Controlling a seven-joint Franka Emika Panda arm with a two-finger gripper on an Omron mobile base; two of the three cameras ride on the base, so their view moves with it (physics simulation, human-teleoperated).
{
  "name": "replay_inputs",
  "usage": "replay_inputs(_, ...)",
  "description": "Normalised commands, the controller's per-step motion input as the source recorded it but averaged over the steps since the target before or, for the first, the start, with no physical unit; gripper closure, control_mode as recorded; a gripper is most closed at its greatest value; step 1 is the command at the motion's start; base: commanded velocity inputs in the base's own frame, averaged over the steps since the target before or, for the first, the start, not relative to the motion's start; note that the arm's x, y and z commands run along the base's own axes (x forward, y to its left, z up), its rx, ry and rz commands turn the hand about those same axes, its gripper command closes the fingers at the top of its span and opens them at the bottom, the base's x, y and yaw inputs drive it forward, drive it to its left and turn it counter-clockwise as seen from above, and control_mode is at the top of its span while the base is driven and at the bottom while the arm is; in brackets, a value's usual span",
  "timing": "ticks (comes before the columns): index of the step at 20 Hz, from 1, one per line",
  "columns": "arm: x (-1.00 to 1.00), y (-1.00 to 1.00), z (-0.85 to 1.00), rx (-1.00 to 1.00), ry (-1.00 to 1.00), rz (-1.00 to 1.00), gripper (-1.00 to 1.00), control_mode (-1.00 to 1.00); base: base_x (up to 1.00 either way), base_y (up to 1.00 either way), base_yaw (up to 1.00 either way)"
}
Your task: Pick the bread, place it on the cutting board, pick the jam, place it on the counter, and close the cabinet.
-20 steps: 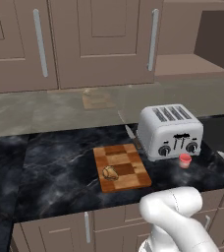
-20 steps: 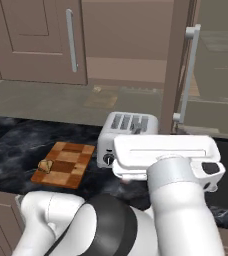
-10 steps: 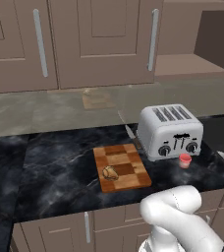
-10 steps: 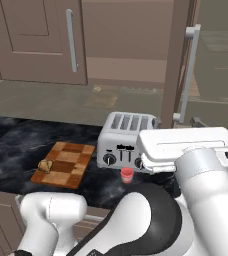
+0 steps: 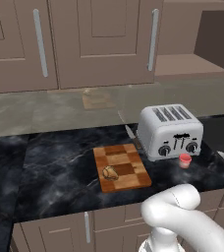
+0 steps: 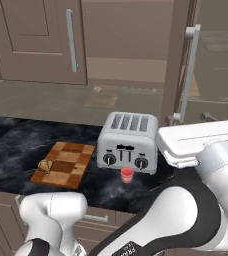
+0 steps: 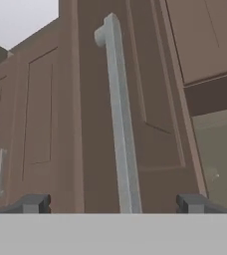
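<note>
Black marble surface (image 5: 60, 172) carries bread (image 5: 110, 173) on the cutting board (image 5: 121, 167), jam (image 5: 184, 160) before the toaster (image 5: 169, 131); my pincer (image 7: 113, 203), fingers apart, faces the cabinet (image 7: 150, 99) handle (image 7: 119, 124).

Count: 1 bread (image 5: 110, 173), 1 cutting board (image 5: 122, 167), 1 jam jar (image 5: 184, 160), 1 four-slot toaster (image 5: 169, 131), 1 knife (image 5: 132, 136); 2 closed cabinet doors (image 5: 102, 42), 1 open.

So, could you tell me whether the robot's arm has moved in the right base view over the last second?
Yes. The arm swung right: it covered the toaster before and now sits right of it, leaving the jam uncovered.
</note>
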Motion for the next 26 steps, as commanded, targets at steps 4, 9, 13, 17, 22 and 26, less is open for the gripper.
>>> replay_inputs(4,0.2,-0.04,-0.07,0.0,0.0,0.1,-1.0,-1.0,0.0,0.0,0.0)
replay_inputs(9,0.15,-0.12,-0.08,0.0,0.0,0.11,-1.0,-1.0,0.0,0.0,0.0)
replay_inputs(13,0.17,-0.17,-0.02,0.0,0.0,0.12,-1.0,-1.0,0.0,0.0,0.0)
replay_inputs(17,0.15,-0.04,-0.01,0.0,0.01,0.1,-1.0,-1.0,0.0,0.0,0.0)
replay_inputs(22,0.06,-0.02,0.0,0.0,0.01,0.11,-1.0,-1.0,0.0,0.0,0.0)
replay_inputs(26,0.01,0.0,0.0,0.0,0.0,0.12,-1.0,-1.0,0.0,0.0,0.0)
